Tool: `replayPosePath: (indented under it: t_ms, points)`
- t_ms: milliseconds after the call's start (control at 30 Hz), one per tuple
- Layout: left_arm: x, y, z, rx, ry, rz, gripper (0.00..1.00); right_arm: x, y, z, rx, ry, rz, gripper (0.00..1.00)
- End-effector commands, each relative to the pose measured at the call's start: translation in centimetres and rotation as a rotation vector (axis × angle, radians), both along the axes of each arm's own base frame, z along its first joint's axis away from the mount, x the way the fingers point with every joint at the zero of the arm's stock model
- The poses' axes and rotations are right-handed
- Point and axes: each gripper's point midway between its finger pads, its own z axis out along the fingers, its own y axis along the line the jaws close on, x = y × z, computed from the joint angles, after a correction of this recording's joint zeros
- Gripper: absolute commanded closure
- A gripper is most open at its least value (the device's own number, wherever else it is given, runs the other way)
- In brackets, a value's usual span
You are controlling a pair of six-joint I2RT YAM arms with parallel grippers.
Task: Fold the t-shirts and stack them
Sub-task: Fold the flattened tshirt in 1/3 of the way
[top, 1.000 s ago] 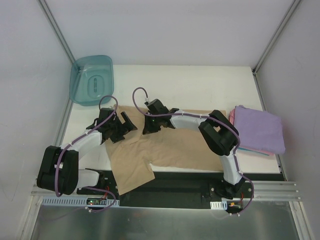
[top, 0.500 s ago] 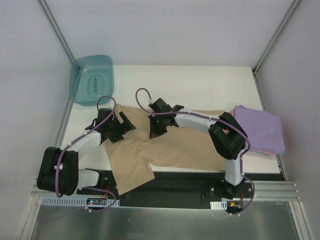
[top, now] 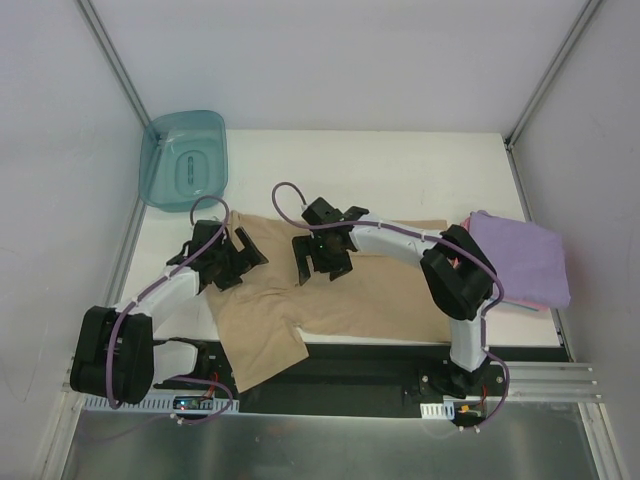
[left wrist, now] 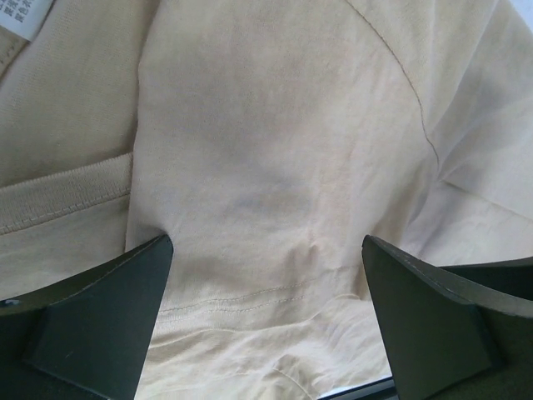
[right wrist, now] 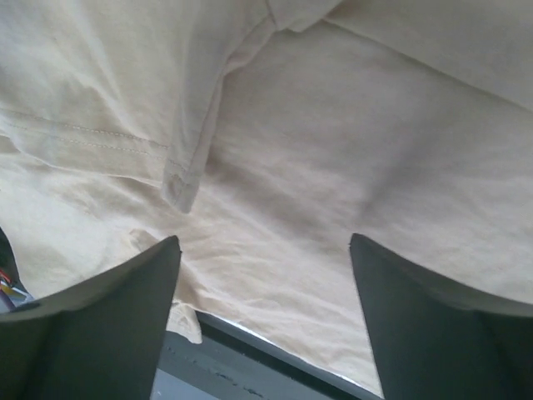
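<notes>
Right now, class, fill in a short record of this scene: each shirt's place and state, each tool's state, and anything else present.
tan t-shirt: partly folded, spread at the table's near edge, one part overhanging it
lavender t-shirt: folded, far right
pink t-shirt: under the lavender one, only edges showing
left tool: open, over tan cloth
right tool: open, over tan cloth
teal tub: far left corner

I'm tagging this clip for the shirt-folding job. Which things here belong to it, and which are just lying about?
Part of the job:
tan t-shirt, partly folded
lavender t-shirt, folded, on top of the stack
pink t-shirt, under the lavender one, only its edge showing

Just lying about:
teal plastic tub, far left
</notes>
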Motion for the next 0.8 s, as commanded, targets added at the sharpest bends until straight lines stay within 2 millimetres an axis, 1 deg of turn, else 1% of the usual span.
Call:
replayPosePath:
  t_ms: [0, 33, 100, 133, 167, 200, 233, 267, 300, 333, 367, 400, 433, 467, 500, 533, 567, 600, 633, 667, 700, 733, 767]
  points:
    - [-1.6, 1.1, 0.1, 0.046, 0.024, -0.004, 0.01, 1.5, -1.3, 4.7, 0.036, -0.116, -0.009, 0.01]
    - [-1.1, 1.1, 0.8, 0.045, 0.000, -0.002, 0.01, 1.9, -2.0, 5.5, 0.036, -0.147, -0.025, 0.03]
    - [-0.5, 1.1, 2.3, 0.045, -0.051, 0.004, 0.01, 3.0, -3.5, 6.4, 0.034, -0.183, -0.064, 0.03]
    - [0.2, 1.1, 3.4, 0.047, -0.086, 0.004, 0.01, 3.6, -4.4, 6.8, 0.024, -0.206, -0.089, 0.03]
    - [0.5, 1.3, 3.9, 0.057, -0.104, 0.011, 0.01, 4.4, -5.9, 7.4, 0.023, -0.226, -0.126, 0.03]
    - [0.9, 1.3, 4.4, 0.059, -0.117, 0.011, 0.01, 5.0, -6.8, 7.6, 0.017, -0.237, -0.143, 0.03]
    - [1.6, 1.3, 5.4, 0.059, -0.141, 0.009, 0.01, 5.4, -7.8, 7.7, 0.010, -0.244, -0.169, 0.03]
    - [1.9, 1.2, 5.2, 0.064, -0.131, 0.008, 0.01, 6.4, -9.6, 7.6, 0.003, -0.249, -0.216, 0.03]
    - [2.3, 1.2, 5.3, 0.070, -0.129, 0.007, 0.01, 6.9, -10.6, 7.5, -0.004, -0.254, -0.239, 0.03]
    - [3.1, 1.2, 5.1, 0.084, -0.114, 0.004, 0.01, 8.0, -12.4, 7.2, -0.024, -0.256, -0.280, 0.03]
    - [4.0, 1.1, 5.7, 0.089, -0.126, -0.006, 0.01, 8.5, -13.2, 6.9, -0.034, -0.261, -0.285, 0.03]
    - [4.4, 1.0, 4.5, 0.099, -0.083, -0.013, 0.01, 9.5, -14.9, 6.7, -0.045, -0.256, -0.331, 0.03]
    - [4.8, 0.8, 4.3, 0.100, -0.069, -0.024, 0.01, 9.9, -15.7, 6.0, -0.061, -0.243, -0.348, 0.03]
    - [5.9, 0.5, 4.9, 0.102, -0.084, -0.035, 0.01, 10.4, -16.4, 5.8, -0.067, -0.236, -0.367, 0.03]
    - [6.2, 0.3, 3.6, 0.107, -0.039, -0.046, 0.01, 11.4, -17.9, 5.4, -0.072, -0.231, -0.408, 0.03]
    - [6.7, 0.2, 3.2, 0.114, -0.028, -0.048, 0.01, 11.8, -18.5, 4.9, -0.077, -0.216, -0.425, 0.03]
    - [7.7, 0.1, 3.5, 0.119, -0.036, -0.050, 0.01, 12.2, -19.1, 3.9, -0.089, -0.187, -0.439, 0.03]
    - [8.1, 0.2, 2.4, 0.131, -0.003, -0.054, 0.01, 12.9, -20.2, 3.2, -0.093, -0.168, -0.470, 0.03]
    - [8.5, 0.3, 2.0, 0.142, 0.004, -0.053, 0.01, 13.2, -20.6, 2.8, -0.090, -0.151, -0.480, 0.03]
    - [9.5, 0.4, 2.2, 0.158, -0.006, -0.047, 0.01, 13.7, -21.1, 1.7, -0.098, -0.122, -0.492, 0.03]
    - [9.8, 0.5, 1.0, 0.171, 0.026, -0.048, 0.01, 14.2, -22.0, 1.2, -0.099, -0.107, -0.515, 0.03]
    - [10.2, 0.5, 0.7, 0.178, 0.033, -0.047, 0.01, 14.4, -22.4, 0.7, -0.100, -0.090, -0.527, 0.03]
    - [11.2, 0.7, 0.9, 0.193, 0.022, -0.038, 0.01, 15.2, -23.2, 0.4, -0.098, -0.082, -0.550, 0.03]
